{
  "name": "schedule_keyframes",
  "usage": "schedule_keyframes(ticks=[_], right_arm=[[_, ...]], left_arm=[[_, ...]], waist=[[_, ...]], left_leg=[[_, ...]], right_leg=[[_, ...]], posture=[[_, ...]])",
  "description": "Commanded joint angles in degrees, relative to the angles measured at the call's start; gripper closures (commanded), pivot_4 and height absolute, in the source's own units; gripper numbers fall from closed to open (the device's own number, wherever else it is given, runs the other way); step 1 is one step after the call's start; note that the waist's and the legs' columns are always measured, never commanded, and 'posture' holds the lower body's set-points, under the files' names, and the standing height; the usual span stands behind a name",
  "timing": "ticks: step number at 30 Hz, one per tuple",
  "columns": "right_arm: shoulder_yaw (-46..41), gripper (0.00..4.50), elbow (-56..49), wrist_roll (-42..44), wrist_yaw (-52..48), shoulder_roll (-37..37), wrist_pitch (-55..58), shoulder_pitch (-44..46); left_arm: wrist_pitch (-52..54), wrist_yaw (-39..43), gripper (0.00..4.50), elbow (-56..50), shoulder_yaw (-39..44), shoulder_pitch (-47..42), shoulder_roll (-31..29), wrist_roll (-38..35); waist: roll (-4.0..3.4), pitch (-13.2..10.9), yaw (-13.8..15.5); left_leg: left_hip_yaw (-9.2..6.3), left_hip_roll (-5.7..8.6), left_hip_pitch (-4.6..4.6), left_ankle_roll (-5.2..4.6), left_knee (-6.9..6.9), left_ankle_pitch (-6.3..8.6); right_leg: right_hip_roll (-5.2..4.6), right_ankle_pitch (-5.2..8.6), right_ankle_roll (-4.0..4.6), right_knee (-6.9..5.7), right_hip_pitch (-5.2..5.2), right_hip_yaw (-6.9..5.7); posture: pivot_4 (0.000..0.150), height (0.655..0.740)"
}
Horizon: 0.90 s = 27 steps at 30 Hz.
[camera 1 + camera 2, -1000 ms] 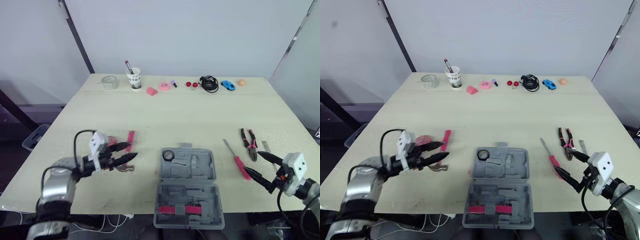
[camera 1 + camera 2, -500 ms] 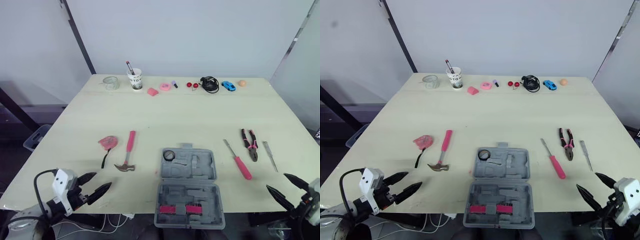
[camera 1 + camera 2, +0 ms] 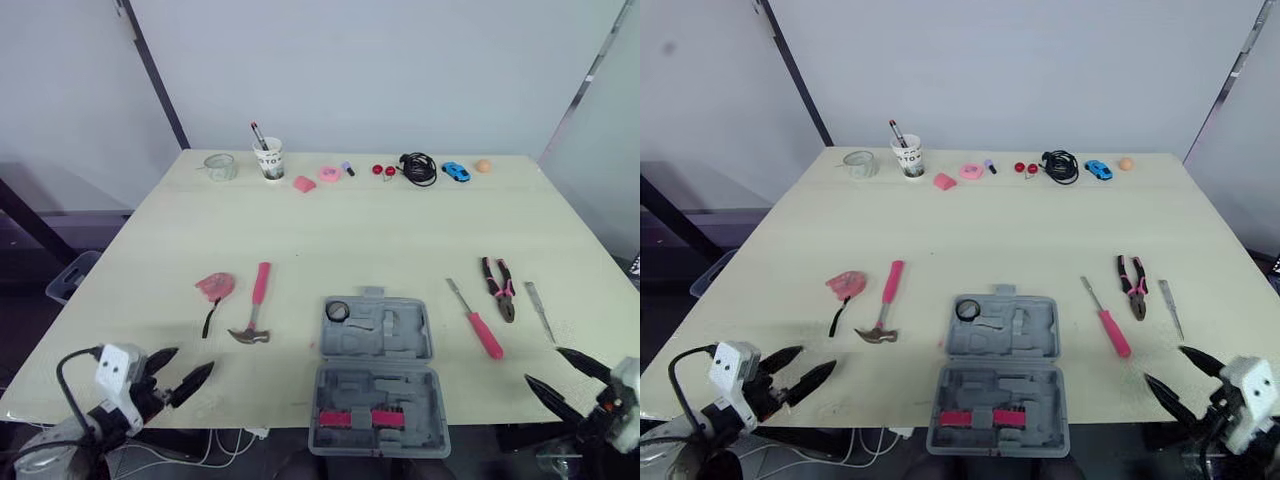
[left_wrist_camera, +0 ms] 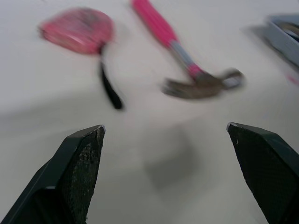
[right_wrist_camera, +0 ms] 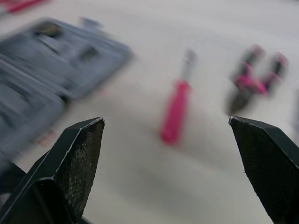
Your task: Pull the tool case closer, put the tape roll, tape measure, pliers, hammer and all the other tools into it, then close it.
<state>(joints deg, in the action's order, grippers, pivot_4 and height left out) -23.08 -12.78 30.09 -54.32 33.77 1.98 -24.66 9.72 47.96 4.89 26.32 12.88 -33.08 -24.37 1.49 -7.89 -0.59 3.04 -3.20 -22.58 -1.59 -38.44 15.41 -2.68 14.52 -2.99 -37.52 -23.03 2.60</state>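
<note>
The grey tool case point(image 3: 375, 370) lies open near the table's front edge, with a black tape roll point(image 3: 337, 311) in its far half. Left of it lie the pink-handled hammer point(image 3: 252, 305) and the pink tape measure point(image 3: 214, 286). To its right lie a pink screwdriver point(image 3: 477, 322), the pliers point(image 3: 500, 288) and a thin metal tool point(image 3: 538, 310). My left gripper point(image 3: 195, 358) hangs open at the front left edge, short of the hammer point(image 4: 187, 60) and tape measure point(image 4: 77, 30). At the front right corner my right gripper point(image 3: 543, 365) stands open, facing the screwdriver point(image 5: 177, 109) and pliers point(image 5: 254, 81).
Along the far edge stand a glass jar point(image 3: 220, 165), a paper cup with a pen point(image 3: 268, 157), small pink items, a black cable point(image 3: 417, 167), a blue toy car point(image 3: 455, 171) and an orange ball point(image 3: 483, 165).
Both arms have drawn back from the tools to the table's front edge. The left gripper left the hammer area, the right one left the screwdriver. No tool has moved.
</note>
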Motion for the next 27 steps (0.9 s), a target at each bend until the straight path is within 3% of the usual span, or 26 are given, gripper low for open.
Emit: schedule_keyframes(ticks=[1,9,27], right_arm=[[1.30,0.00,-6.54,3.80,-1.39,2.93,3.89,3.33],[6.45,0.00,-11.52,6.08,-3.71,6.94,8.97,13.14],[11.78,0.00,-14.82,6.67,-4.27,6.54,10.97,20.87]], left_arm=[[2.71,-6.24,0.05,-2.49,-0.04,-3.56,0.62,0.24],[8.76,-20.74,0.05,-0.05,-2.76,-13.01,3.99,4.61],[2.17,-24.13,0.05,19.85,-11.07,-25.73,6.06,13.21]], waist=[[0.03,0.02,0.01],[0.11,0.02,0.09],[0.14,0.03,0.59]], left_leg=[[-0.01,0.03,0.00,0.00,0.00,0.00],[-0.12,0.17,-0.07,0.00,0.00,0.00],[-0.14,0.25,-0.09,0.00,-0.01,-0.01]], right_leg=[[0.02,0.00,0.00,0.01,0.00,0.00],[0.04,-0.07,-0.11,0.01,0.02,-0.10],[0.06,-0.16,-0.26,-0.05,0.05,-0.19]], posture=[[0.150,0.7400],[0.150,0.7400],[0.150,0.7400]])
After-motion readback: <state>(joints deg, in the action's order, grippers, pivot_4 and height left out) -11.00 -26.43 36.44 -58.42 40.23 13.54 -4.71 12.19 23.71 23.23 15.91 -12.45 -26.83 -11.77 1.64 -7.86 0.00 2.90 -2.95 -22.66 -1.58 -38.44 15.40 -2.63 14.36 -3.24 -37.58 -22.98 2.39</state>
